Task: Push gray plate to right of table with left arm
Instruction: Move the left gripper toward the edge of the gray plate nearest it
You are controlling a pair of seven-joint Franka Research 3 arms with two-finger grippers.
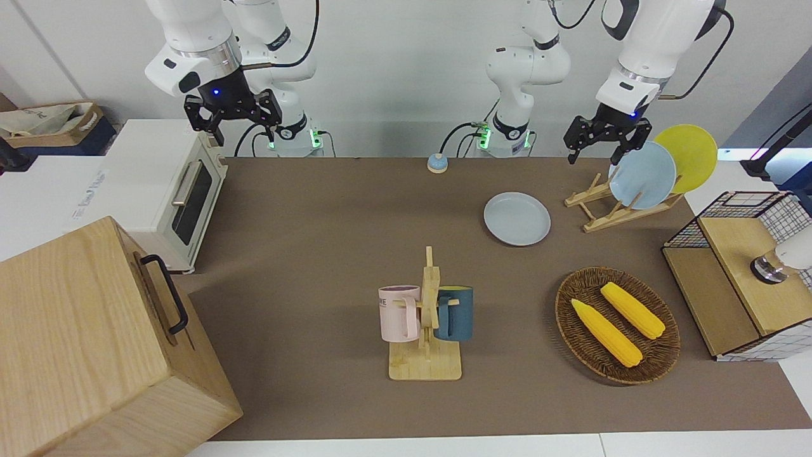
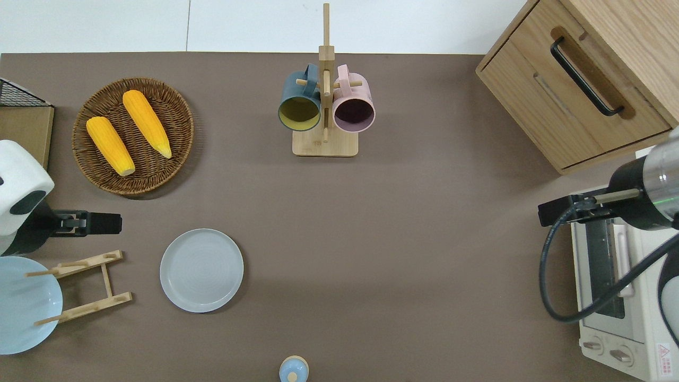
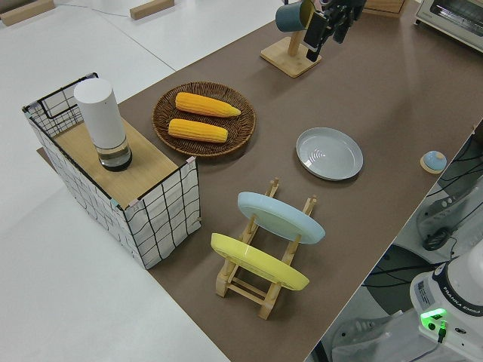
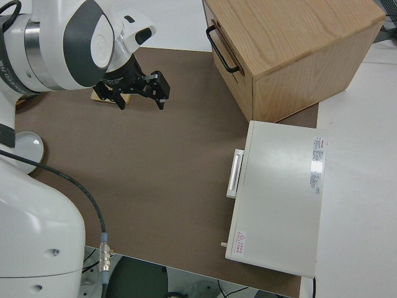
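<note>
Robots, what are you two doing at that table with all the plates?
Nothing is being handled yet. The gray plate lies flat on the table, beside the wooden rack that holds a blue plate and a yellow plate. The left gripper hangs open up in the air over the rack end, touching nothing. The right arm is parked, its gripper open.

My gray plate (image 1: 517, 218) is round, shallow and pale gray-blue with a low raised rim. It lies flat and empty on the table (image 1: 330, 254), a long matte brown top. It sits toward my left arm's end, near the robots' edge, nearer to them than the wicker basket (image 1: 617, 325).
</note>
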